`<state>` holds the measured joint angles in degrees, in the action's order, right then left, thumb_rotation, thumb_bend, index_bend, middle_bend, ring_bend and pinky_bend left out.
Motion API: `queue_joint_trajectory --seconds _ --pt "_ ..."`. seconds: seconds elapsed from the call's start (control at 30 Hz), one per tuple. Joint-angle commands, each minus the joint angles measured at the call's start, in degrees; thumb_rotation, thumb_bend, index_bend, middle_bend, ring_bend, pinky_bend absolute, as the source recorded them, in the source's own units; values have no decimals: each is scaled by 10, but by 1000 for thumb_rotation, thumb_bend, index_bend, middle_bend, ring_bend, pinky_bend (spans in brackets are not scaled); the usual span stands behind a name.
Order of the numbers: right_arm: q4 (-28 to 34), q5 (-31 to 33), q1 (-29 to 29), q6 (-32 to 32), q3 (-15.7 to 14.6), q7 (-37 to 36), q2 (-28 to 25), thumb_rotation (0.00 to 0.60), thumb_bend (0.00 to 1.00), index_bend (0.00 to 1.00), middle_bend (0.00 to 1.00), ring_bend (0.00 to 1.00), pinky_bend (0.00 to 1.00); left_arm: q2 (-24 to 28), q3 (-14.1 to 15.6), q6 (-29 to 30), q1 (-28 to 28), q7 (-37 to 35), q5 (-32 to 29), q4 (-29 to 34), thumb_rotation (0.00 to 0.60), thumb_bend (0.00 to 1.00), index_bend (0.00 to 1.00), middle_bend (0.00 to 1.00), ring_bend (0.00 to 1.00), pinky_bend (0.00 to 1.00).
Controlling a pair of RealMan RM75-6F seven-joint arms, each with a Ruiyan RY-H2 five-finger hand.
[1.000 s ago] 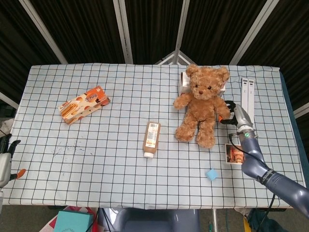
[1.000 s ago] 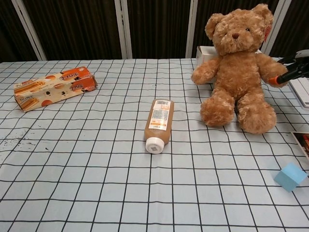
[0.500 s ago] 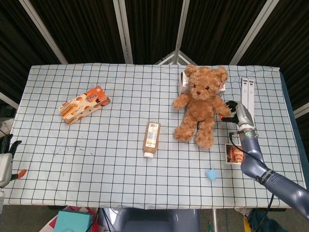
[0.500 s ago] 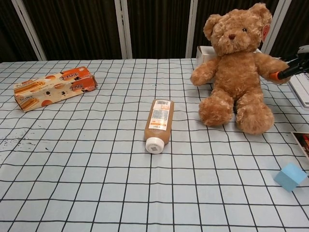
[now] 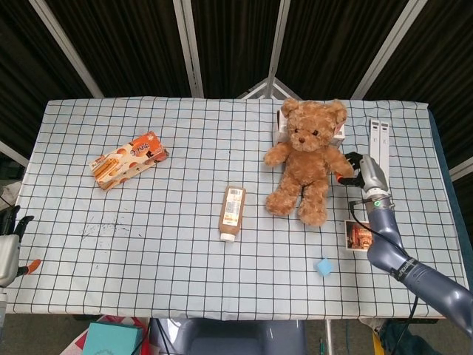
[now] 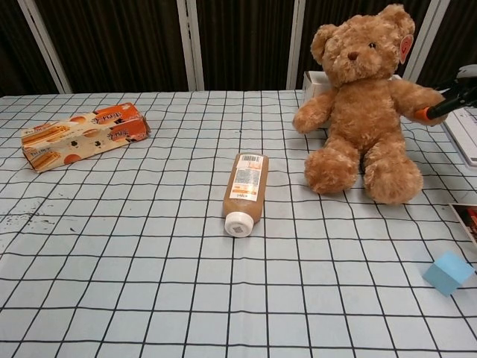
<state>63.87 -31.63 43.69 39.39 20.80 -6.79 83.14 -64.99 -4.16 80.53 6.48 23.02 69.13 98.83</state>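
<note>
A brown teddy bear sits upright at the right of the checked tablecloth, also seen in the chest view. My right hand grips the bear's outstretched arm from the right; its dark, orange-tipped fingers press on that paw. My left hand hangs off the table's front left edge, fingers apart, holding nothing, far from every object.
A brown bottle lies mid-table, cap toward me. An orange snack box lies at the left. A white box stands behind the bear, with white strips to its right. A picture card and a blue cube lie front right.
The bear has shifted slightly toward the back left and sits more upright, its held arm raised. My right hand has moved with it. The left hand stays put.
</note>
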Motion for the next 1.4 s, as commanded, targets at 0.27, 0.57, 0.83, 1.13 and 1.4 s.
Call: queue_joint_trajectory --seconds 0.27,0.57,0.83,1.13,1.4 --pt "-19 14 -4 -14 -10 16 9 600 385 437 501 453 0 2 1 4 -1 -4 4 1 600 243 173 0 0 30" --pt "-1 14 -3 2 0 28 -6 600 386 442 501 453 0 1 2 0 1 -3 3 0 600 243 173 0 0 30" --pt "-33 34 -8 -20 -10 33 11 600 386 445 502 453 0 3 2 6 -2 -5 5 1 600 243 173 0 0 30" --pt "-12 14 -10 -6 0 32 1 600 386 446 503 453 0 0 3 4 0 0 3 1 600 243 173 0 0 30" --pt "-34 29 -14 -19 -9 39 15 600 386 446 503 453 0 2 3 7 -1 -3 5 2 600 243 173 0 0 30"
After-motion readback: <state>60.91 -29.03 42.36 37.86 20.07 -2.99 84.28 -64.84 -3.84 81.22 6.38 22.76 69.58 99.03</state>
